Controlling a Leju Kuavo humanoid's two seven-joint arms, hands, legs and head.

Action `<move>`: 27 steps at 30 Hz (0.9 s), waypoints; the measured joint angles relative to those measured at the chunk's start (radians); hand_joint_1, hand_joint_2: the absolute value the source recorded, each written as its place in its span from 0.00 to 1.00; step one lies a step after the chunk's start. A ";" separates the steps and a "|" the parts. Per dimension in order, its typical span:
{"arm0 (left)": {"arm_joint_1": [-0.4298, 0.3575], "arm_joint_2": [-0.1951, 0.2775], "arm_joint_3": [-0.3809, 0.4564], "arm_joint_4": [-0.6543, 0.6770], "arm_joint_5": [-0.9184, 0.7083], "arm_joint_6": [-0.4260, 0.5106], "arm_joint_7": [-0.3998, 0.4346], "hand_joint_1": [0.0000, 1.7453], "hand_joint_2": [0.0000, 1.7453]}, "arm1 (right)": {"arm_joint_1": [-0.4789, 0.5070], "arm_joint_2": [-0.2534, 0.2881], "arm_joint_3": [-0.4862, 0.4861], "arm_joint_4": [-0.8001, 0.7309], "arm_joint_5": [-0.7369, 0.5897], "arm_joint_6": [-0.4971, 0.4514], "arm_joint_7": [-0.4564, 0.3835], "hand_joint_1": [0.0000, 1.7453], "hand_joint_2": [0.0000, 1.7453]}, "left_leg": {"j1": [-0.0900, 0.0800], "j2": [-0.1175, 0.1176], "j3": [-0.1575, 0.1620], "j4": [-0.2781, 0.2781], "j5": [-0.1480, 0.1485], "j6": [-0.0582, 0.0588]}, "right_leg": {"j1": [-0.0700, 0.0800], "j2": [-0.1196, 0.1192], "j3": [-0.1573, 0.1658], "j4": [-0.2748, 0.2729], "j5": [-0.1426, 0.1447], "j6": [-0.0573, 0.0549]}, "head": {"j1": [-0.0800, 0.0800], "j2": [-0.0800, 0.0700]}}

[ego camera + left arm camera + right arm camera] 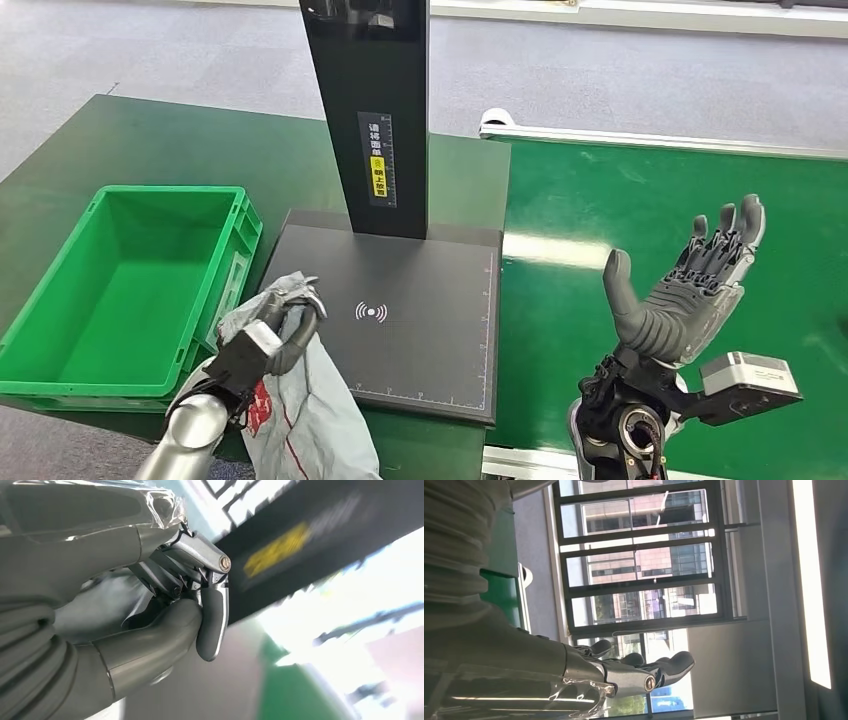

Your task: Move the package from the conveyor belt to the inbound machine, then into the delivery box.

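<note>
My left hand (268, 338) grips the top of a grey plastic package (305, 410) with red markings, which hangs down at the front left corner of the black inbound machine's plate (400, 330). In the left wrist view the fingers (210, 615) curl tight around the grey wrapping (112, 610). The green delivery box (125, 290) stands empty just left of that hand. My right hand (690, 290) is raised over the green conveyor belt (680, 230), palm up, fingers spread, holding nothing. The right wrist view shows the same hand (639, 670) against windows.
The machine's tall black post (375, 110) with a yellow label rises behind the plate. A metal rail (650, 140) edges the belt's far side. The dark green table (150, 150) stretches behind the box, grey floor beyond.
</note>
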 joint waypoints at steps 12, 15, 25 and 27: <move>0.064 -0.039 0.091 -0.185 0.221 0.106 -0.074 1.00 1.00 | 0.014 0.010 -0.015 0.001 0.011 0.030 0.003 0.00 1.00 | 0.000 0.000 -0.002 0.000 0.000 0.000 | 0.000 0.000 -0.002 0.000 0.000 0.000 | 0.000 0.000; 0.071 -0.053 0.106 -0.209 0.259 0.130 -0.094 1.00 1.00 | 0.019 0.012 -0.016 0.001 0.016 0.032 0.003 0.00 1.00 | 0.000 0.000 -0.002 0.000 0.000 0.000 | 0.000 0.000 -0.002 0.000 0.000 0.000 | 0.000 0.000; 0.077 -0.090 0.169 -0.273 0.341 0.215 -0.111 1.00 1.00 | 0.021 0.014 -0.018 0.001 0.017 0.021 0.000 0.00 1.00 | 0.000 0.000 -0.002 0.000 0.000 0.000 | 0.000 0.000 -0.002 0.000 0.000 0.000 | 0.000 0.000; 0.072 -0.090 0.176 -0.276 0.343 0.222 -0.103 1.00 1.00 | 0.021 0.014 -0.018 0.001 0.015 0.016 0.000 0.00 1.00 | 0.000 0.000 -0.002 0.000 0.000 0.000 | 0.000 0.000 -0.002 0.000 0.000 0.000 | 0.000 0.000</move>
